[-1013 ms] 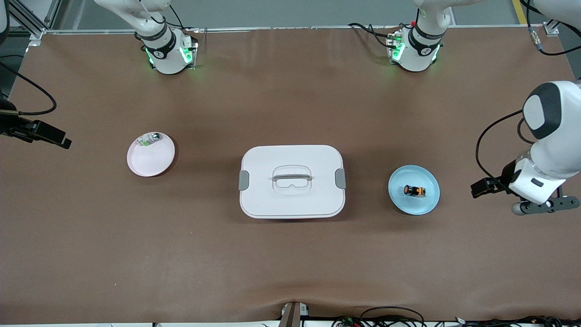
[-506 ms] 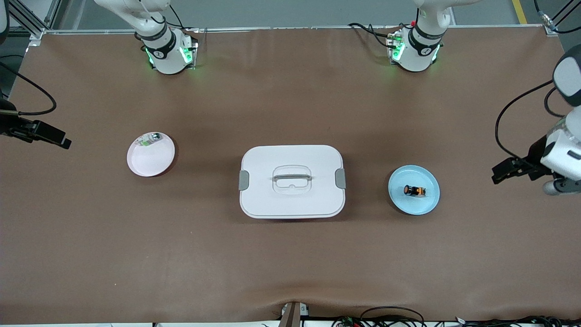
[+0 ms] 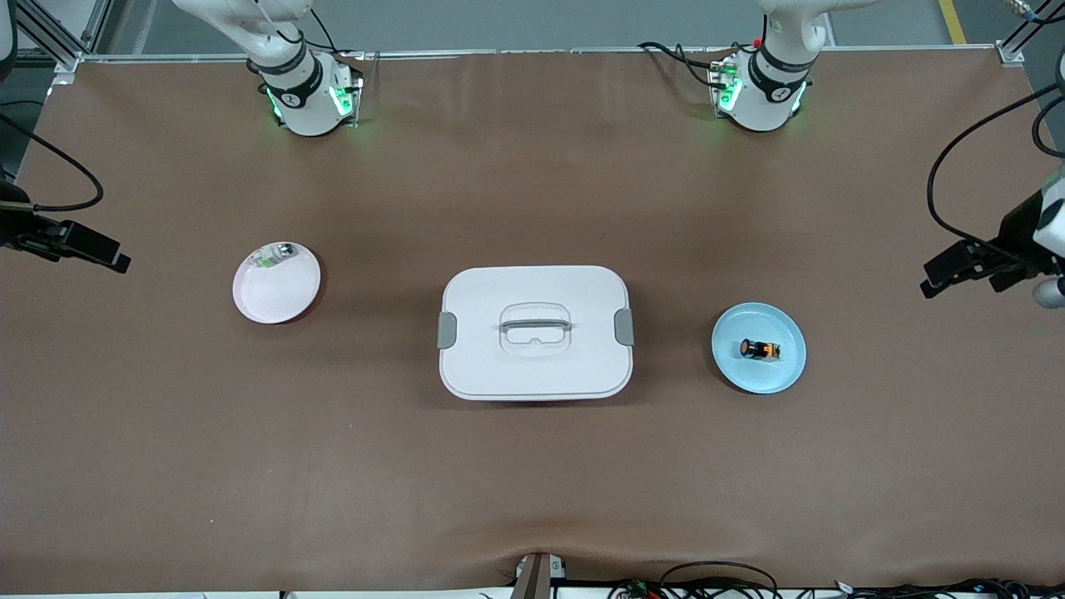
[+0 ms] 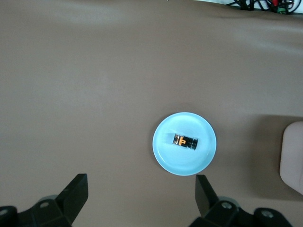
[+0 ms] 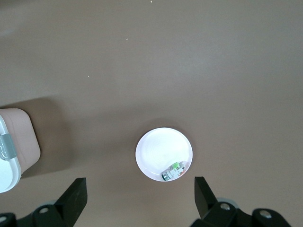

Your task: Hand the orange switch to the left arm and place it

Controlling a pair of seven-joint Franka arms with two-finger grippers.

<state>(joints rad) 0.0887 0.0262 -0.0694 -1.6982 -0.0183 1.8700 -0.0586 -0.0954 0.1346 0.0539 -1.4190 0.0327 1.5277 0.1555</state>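
On my screen the big change is the left arm: over the last second it has swung away from the blue plate, out toward its own end of the desk and up along the front view's edge, so the left tool now hangs high over bare desk near that plate with its fingers spread wide and nothing between them. I read that as a pull-back to a ready pose, not an approach, so the orange switch has already been transferred and placed. The right arm waits; the right tool hangs over the desk near the pink plate, fingers likewise apart and empty. The box sits shut in the middle of the desk between the two plates, directly on the straight line a transfer would take. The blue plate lies toward the left arm's end, and the orange switch rests on it, on its side near the middle. Its long axis runs roughly along the length of the desk, and its round orange face points toward the box. A small whitish part with green lies at the pink plate's rim.
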